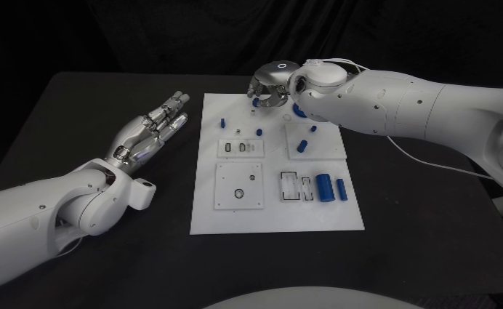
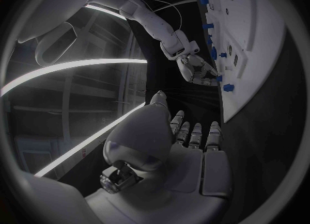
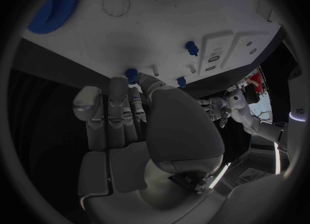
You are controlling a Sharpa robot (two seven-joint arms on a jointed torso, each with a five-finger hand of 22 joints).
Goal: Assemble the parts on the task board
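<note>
White plate: task board (image 1: 275, 218) lies mid-table on the black table (image 1: 94, 120), long side running 12 to 6 o'clock.
Blue cylinders: two parts (image 1: 332, 187) lie side by side at the board's 4 o'clock, just beside a clear slotted holder (image 1: 294, 186).
Blue pegs: small parts (image 1: 302, 145) sit in the raised panel toward 1 o'clock; another peg (image 1: 222, 123) stands near the board's 11 o'clock edge.
Blue gear: toothed part (image 3: 55, 8) rests on the board near the far edge.
Right hand: right hand (image 1: 270, 93) hangs over the board's 12 o'clock edge, fingers (image 3: 119, 102) partly bent, apart, fingertips near a blue peg; cannot tell whether it touches or holds it.
Left hand: left hand (image 1: 157, 129) hovers off the board at 9 o'clock, fingers (image 2: 196, 133) straight and spread, holding nothing.
</note>
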